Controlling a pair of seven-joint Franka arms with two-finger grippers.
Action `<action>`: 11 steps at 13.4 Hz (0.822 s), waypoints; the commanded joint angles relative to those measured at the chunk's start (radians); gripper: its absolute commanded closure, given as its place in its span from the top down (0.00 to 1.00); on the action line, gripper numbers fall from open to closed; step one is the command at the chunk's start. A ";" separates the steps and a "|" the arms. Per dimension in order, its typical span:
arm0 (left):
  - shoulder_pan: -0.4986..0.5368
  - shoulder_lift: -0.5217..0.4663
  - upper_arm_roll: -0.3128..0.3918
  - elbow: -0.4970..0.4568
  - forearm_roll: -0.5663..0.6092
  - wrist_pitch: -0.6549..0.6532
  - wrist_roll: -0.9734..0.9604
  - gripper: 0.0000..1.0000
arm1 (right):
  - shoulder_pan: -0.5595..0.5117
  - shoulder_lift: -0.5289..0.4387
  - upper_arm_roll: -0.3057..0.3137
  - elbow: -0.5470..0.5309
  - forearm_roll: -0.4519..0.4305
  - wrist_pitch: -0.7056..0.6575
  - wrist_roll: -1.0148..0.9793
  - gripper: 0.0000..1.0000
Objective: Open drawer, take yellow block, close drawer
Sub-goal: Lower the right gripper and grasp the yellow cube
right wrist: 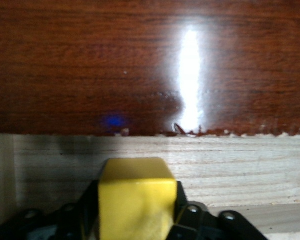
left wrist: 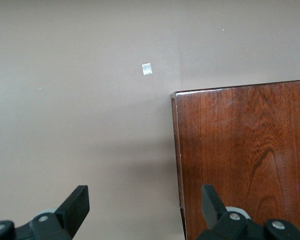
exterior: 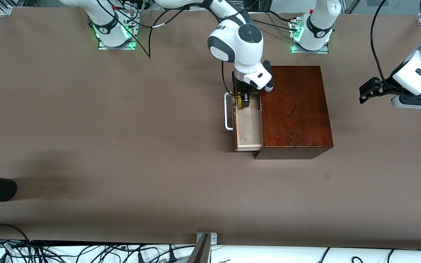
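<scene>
Right hand (right wrist: 137,220) closing on yellow block (right wrist: 136,200) — in open drawer (exterior: 249,126), left hand (left wrist: 145,210) released

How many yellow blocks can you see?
1. The yellow block sits in the open drawer, at its end farthest from the front camera, between the right gripper fingers. More blocks could be hidden in the part of the drawer inside the box.
</scene>
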 commanded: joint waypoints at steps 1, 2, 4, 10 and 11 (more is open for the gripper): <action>0.002 -0.010 -0.003 0.004 -0.014 -0.023 -0.008 1.00 | 0.003 0.008 -0.006 0.035 -0.009 -0.016 -0.002 0.00; 0.001 -0.011 -0.003 0.004 -0.013 -0.025 -0.009 1.00 | 0.003 0.005 -0.009 0.035 -0.009 -0.019 -0.002 0.00; 0.001 -0.011 -0.005 0.004 -0.014 -0.025 -0.009 1.00 | 0.000 -0.003 -0.012 0.046 -0.009 -0.059 -0.004 0.00; 0.001 -0.011 -0.003 0.005 -0.016 -0.026 -0.011 1.00 | -0.038 -0.112 -0.010 0.179 0.000 -0.266 -0.004 0.00; 0.001 -0.010 -0.003 0.005 -0.016 -0.026 -0.013 1.00 | -0.055 -0.141 -0.012 0.179 0.000 -0.293 -0.005 0.00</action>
